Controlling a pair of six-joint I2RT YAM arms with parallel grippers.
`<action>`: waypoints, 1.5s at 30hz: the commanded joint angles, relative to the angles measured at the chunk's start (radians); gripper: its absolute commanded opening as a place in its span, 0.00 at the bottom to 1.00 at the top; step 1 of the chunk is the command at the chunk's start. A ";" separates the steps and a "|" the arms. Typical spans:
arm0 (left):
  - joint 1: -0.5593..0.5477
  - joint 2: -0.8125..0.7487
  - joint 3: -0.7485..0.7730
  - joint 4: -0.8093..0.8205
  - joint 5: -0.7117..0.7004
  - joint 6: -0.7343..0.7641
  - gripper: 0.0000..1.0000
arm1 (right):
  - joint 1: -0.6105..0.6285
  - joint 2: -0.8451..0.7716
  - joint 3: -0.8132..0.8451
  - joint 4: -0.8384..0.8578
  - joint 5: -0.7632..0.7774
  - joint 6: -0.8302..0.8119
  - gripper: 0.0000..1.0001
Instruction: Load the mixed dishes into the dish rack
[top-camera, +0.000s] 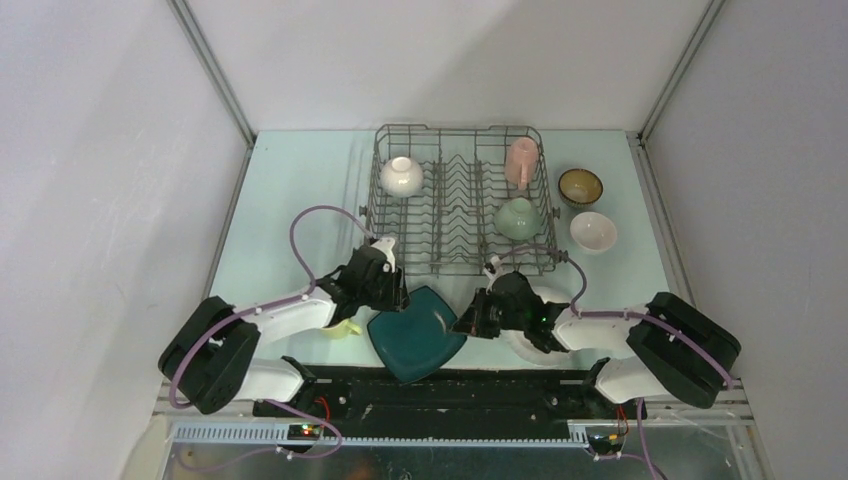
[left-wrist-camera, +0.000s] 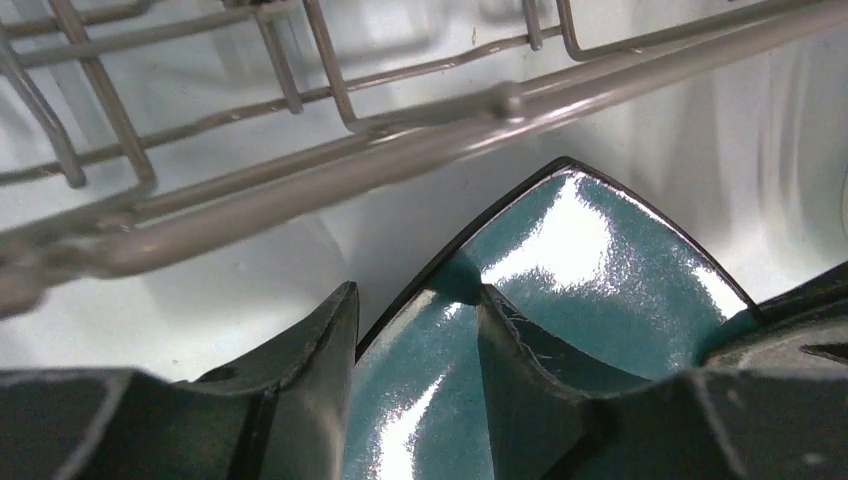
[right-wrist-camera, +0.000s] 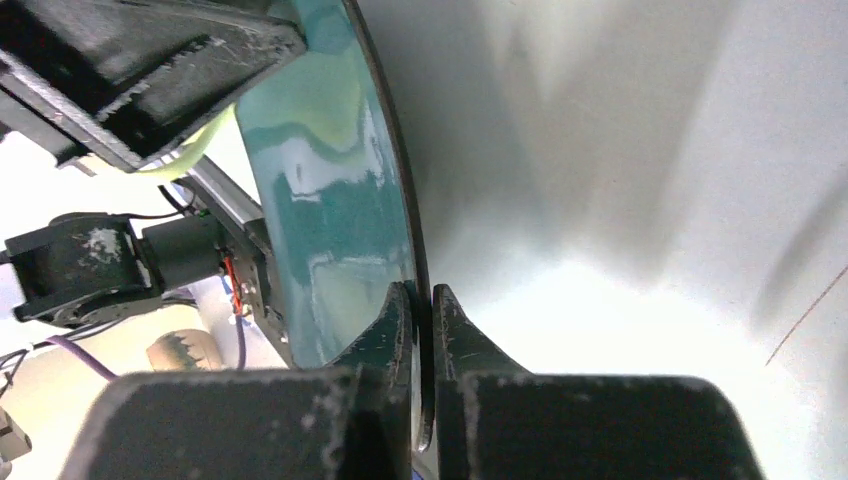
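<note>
Presently, the dark teal square plate (top-camera: 416, 332) is clamped by its rim between the nearly closed fingers of the right gripper (right-wrist-camera: 421, 296). The left gripper (left-wrist-camera: 415, 296) is held parted over the plate's back-left edge, with the dish rack (top-camera: 458, 200) just ahead.

No readable text, labels, brands, numbers or signs in any of the three views.
</note>
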 joint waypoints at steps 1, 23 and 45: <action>-0.019 -0.039 -0.020 0.080 0.131 -0.065 0.47 | 0.004 -0.050 0.004 -0.047 0.080 -0.022 0.00; 0.013 -0.436 0.141 -0.262 0.113 -0.031 0.68 | -0.068 -0.452 0.411 -0.710 -0.084 -0.460 0.00; 0.220 -0.631 0.221 -0.402 -0.026 -0.012 0.89 | -0.370 -0.290 0.774 -0.591 0.460 -0.461 0.00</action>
